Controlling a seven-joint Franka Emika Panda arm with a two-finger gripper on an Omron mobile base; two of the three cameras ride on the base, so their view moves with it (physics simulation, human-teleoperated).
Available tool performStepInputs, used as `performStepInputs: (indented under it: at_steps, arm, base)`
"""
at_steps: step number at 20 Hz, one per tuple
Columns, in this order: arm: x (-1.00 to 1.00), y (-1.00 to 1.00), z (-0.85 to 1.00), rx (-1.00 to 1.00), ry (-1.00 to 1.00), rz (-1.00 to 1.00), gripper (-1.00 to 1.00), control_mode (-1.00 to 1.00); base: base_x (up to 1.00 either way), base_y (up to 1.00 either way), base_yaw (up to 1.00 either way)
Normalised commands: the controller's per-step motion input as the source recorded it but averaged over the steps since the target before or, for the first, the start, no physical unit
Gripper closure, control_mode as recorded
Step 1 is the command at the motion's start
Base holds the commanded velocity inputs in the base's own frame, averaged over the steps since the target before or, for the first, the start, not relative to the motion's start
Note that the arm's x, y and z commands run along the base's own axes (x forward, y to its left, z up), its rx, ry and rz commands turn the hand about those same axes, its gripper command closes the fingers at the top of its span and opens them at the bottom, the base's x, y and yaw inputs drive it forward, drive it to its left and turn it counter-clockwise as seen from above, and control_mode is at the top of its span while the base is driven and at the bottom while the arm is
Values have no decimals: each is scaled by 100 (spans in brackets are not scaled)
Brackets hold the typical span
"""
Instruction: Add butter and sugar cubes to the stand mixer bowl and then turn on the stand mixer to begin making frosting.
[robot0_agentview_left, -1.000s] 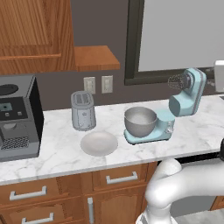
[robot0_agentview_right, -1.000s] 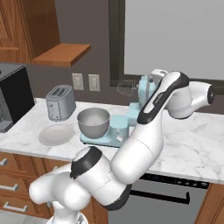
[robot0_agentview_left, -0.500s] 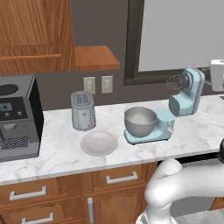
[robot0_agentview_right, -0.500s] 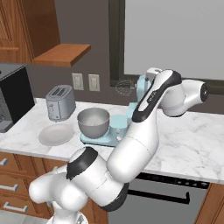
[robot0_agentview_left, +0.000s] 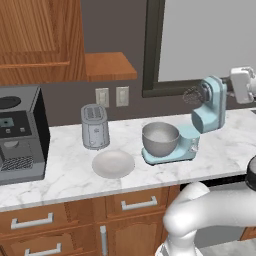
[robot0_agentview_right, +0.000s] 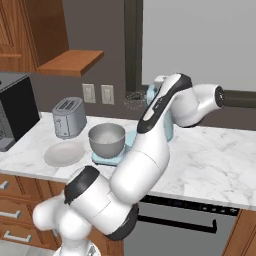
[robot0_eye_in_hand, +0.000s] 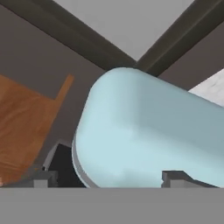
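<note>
Two wide-apart fingers sit right at the stand mixer head, so looks like the head-lowering step; next, push the head down.

You find no text that can be read in these pictures. The coffee machine on the counter has a small bluish display on its front, but it is too small and too blurred for you to read any letter or number. The stand mixer, the toaster and the wall outlets carry no brand, label or sign that you can make out. In the hand view, the blue body of the mixer is plain, without any marking.
</note>
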Motion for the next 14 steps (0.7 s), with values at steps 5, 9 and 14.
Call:
performStepInputs:
  at_steps: [5,9,14]
  arm:
    - [0,100,-46,-12,4,0,-100,-100]
    - [0,100,-47,-13,4,0,-100,-100]
    - [0,99,-45,-14,4,0,-100,-100]
  base:
    - [0,0,0]
    - [0,0,0]
    - [0,0,0]
